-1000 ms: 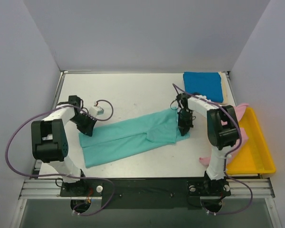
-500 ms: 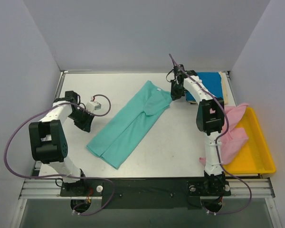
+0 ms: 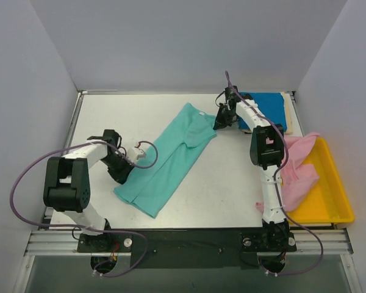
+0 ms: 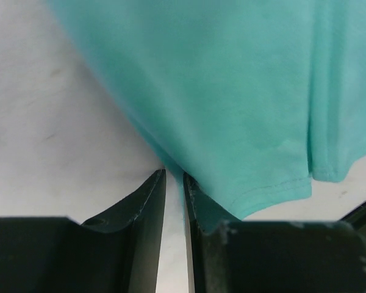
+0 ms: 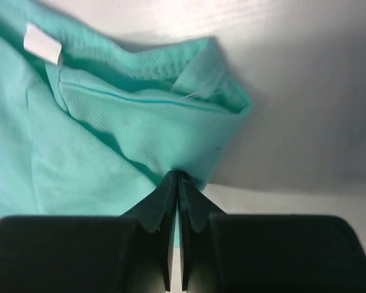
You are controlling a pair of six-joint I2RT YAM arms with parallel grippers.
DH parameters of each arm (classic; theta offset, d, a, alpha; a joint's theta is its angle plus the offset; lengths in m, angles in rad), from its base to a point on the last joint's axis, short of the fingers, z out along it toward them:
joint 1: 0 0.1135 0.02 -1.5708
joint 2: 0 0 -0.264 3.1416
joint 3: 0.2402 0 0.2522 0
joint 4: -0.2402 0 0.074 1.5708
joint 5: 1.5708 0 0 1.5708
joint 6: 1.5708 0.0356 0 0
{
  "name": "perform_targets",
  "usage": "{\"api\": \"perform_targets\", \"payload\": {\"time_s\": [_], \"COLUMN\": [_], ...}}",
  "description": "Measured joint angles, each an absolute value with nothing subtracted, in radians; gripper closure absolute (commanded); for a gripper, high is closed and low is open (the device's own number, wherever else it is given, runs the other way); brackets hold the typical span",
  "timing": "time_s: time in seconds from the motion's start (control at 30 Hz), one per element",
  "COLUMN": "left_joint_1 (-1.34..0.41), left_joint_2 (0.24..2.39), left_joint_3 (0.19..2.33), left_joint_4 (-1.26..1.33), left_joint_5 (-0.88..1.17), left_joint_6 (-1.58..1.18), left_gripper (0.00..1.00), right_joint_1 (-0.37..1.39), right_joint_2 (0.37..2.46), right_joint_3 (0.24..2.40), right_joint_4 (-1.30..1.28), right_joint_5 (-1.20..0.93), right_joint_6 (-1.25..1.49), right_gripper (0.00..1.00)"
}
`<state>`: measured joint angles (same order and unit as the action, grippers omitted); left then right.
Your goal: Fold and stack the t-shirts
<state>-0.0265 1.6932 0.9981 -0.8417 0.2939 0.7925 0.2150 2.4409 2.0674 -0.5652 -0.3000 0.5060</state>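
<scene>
The teal-green t-shirt [image 3: 171, 155] lies flat in a long diagonal strip across the middle of the table. My right gripper [image 3: 218, 124] is shut on its far right corner near the collar [image 5: 178, 177]; the cloth [image 5: 110, 140] bunches at the fingertips. My left gripper [image 3: 125, 174] is at the shirt's near left edge, its jaws part open with the cloth edge [image 4: 232, 91] just at the gap between the tips [image 4: 174, 177]. The folded deep blue t-shirt [image 3: 265, 107] lies at the far right on a cream one [image 3: 286, 110]. The rumpled pink t-shirt [image 3: 296, 168] hangs over the tray's edge.
A yellow plastic tray [image 3: 335, 201] stands at the right edge of the table. The right arm reaches far back beside the blue stack. Grey walls close in the table on three sides.
The right gripper swung the shirt's right end to the far side, turning the strip diagonal. The left gripper moved right and nearer, onto the shirt's near left edge.
</scene>
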Motion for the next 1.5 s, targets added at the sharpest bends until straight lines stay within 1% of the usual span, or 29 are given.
{"api": "perform_targets", "payload": {"time_s": [0.13,0.23,0.27,0.3,0.33,0.37,0.43,0.47,0.5,0.53,0.57,0.63,0.67,0.73,0.77,0.8,0.87,0.93,0.97,1.03,1.07,1.13,1.27,1.43,1.5], "left_joint_1": [-0.175,-0.300,-0.348,-0.387,-0.421,-0.447,-0.469,-0.469,-0.467,-0.461,-0.450,-0.425,-0.405,-0.348,-0.312,-0.278,-0.224,-0.214,-0.219,-0.238,-0.256,-0.297,-0.351,-0.375,-0.379], "left_joint_2": [1.635,1.631,1.632,1.633,1.634,1.634,1.629,1.619,1.604,1.576,1.528,1.444,1.396,1.309,1.271,1.234,1.164,1.108,1.087,1.073,1.075,1.080,1.066,0.999,0.968], "left_joint_3": [0.926,0.914,0.913,0.913,0.914,0.914,0.915,0.915,0.915,0.910,0.903,0.899,0.899,0.902,0.905,0.906,0.905,0.896,0.887,0.865,0.851,0.819,0.753,0.665,0.627], "left_joint_4": [-0.867,-0.896,-0.897,-0.897,-0.897,-0.898,-0.901,-0.904,-0.907,-0.909,-0.921,-0.959,-0.981,-1.041,-1.070,-1.094,-1.129,-1.129,-1.123,-1.098,-1.078,-1.028,-0.971,-0.957,-0.953], "left_joint_5": [0.339,0.384,0.399,0.415,0.433,0.448,0.472,0.476,0.476,0.476,0.476,0.473,0.470,0.465,0.464,0.464,0.466,0.485,0.506,0.554,0.577,0.613,0.655,0.660,0.657], "left_joint_6": [0.820,0.820,0.815,0.810,0.799,0.789,0.767,0.759,0.752,0.747,0.745,0.763,0.782,0.860,0.913,0.970,1.098,1.196,1.234,1.288,1.308,1.328,1.363,1.435,1.464], "left_gripper": [0.72,0.71,0.71,0.71,0.71,0.71,0.69,0.69,0.68,0.67,0.64,0.60,0.59,0.56,0.53,0.51,0.39,0.35,0.35,0.35,0.35,0.35,0.35,0.35,0.35], "right_joint_1": [0.204,0.197,0.197,0.196,0.194,0.191,0.189,0.189,0.189,0.189,0.189,0.194,0.197,0.206,0.217,0.229,0.277,0.350,0.388,0.469,0.496,0.555,0.645,0.703,0.708], "right_joint_2": [2.560,2.665,2.693,2.711,2.717,2.720,2.702,2.682,2.654,2.627,2.580,2.487,2.420,2.266,2.165,2.087,1.884,1.706,1.634,1.533,1.507,1.480,1.520,1.554,1.578], "right_joint_3": [2.255,2.397,2.428,2.440,2.440,2.436,2.400,2.374,2.344,2.322,2.293,2.244,2.212,2.131,2.075,2.031,1.881,1.731,1.655,1.497,1.433,1.242,1.008,0.889,0.862], "right_joint_4": [-0.547,-0.453,-0.411,-0.363,-0.327,-0.296,-0.239,-0.226,-0.221,-0.222,-0.230,-0.249,-0.263,-0.297,-0.326,-0.337,-0.365,-0.410,-0.430,-0.465,-0.482,-0.506,-0.535,-0.443,-0.382], "right_joint_5": [-0.341,-0.400,-0.414,-0.427,-0.432,-0.434,-0.434,-0.433,-0.432,-0.431,-0.431,-0.428,-0.421,-0.398,-0.382,-0.366,-0.326,-0.300,-0.292,-0.291,-0.290,-0.275,-0.277,-0.367,-0.410], "right_joint_6": [0.570,0.633,0.658,0.682,0.702,0.714,0.717,0.709,0.695,0.679,0.653,0.614,0.589,0.541,0.517,0.498,0.468,0.451,0.451,0.472,0.485,0.534,0.635,0.752,0.788], "right_gripper": [1.00,1.00,0.99,0.93,0.90,0.82,0.73,0.70,0.64,0.62,0.58,0.54,0.52,0.45,0.41,0.32,0.31,0.31,0.31,0.31,0.33,0.35,0.42,0.44,0.50]}}
